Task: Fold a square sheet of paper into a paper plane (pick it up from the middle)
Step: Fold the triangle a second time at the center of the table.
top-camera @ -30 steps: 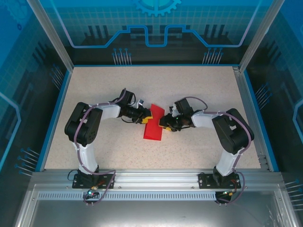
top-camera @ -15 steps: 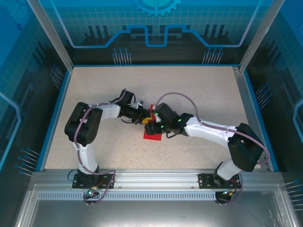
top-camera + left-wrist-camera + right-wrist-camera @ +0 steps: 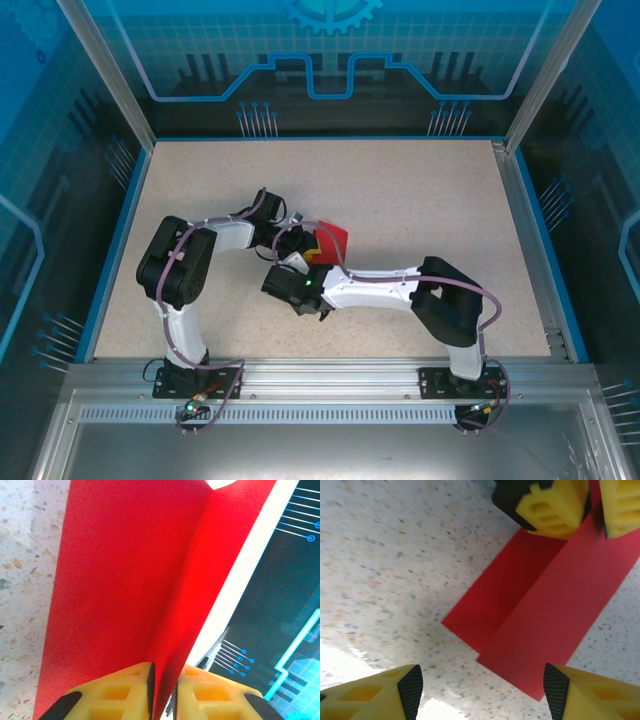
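Fingers of your left gripper pinch the creased square sheet of paper at its fold.
Your right gripper hangs open and empty just beside the sheet's free end, over the middle of the speckled table.

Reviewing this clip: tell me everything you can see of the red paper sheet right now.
The thin bright red square sheet of paper is matte, plain and folded along one straight centre crease into two long flaps, partly open. The left gripper is shut on it, its yellow fingers pinching it at the crease at one end. It lies over the speckled table near the middle; whether its free end rests there is unclear. The open right gripper hangs near it without touching.
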Robot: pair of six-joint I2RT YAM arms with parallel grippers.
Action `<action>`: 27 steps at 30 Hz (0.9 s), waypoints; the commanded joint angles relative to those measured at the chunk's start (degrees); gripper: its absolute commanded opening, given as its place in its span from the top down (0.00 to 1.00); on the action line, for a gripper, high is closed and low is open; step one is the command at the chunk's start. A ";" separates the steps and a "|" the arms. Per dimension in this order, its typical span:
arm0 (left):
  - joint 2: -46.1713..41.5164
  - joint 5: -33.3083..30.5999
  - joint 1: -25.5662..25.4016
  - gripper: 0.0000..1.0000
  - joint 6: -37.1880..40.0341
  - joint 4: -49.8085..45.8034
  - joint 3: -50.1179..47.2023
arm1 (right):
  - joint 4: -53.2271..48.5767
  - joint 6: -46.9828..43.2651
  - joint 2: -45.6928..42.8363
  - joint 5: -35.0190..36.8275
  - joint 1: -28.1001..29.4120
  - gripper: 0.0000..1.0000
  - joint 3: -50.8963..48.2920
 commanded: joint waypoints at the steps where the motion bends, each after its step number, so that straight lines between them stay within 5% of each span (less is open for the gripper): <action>1: -0.64 1.01 0.50 0.81 1.57 -2.36 1.00 | -4.25 1.73 1.46 4.00 -0.12 0.35 2.59; 18: -1.32 1.03 0.47 0.80 1.72 -2.86 1.25 | -0.04 1.07 -4.04 0.33 -3.26 0.88 -2.34; 22: -2.05 0.19 0.47 0.75 1.84 -3.37 1.14 | 2.55 -0.17 -6.45 -3.37 -4.74 0.90 -4.68; 24: -3.72 -3.92 0.50 0.65 2.69 -5.94 1.08 | 5.13 -1.10 -8.19 -6.80 -5.87 0.91 -6.38; 27: -8.55 -19.67 0.08 0.51 5.27 -14.78 1.20 | 10.55 -2.21 -11.21 -14.64 -8.77 0.92 -9.95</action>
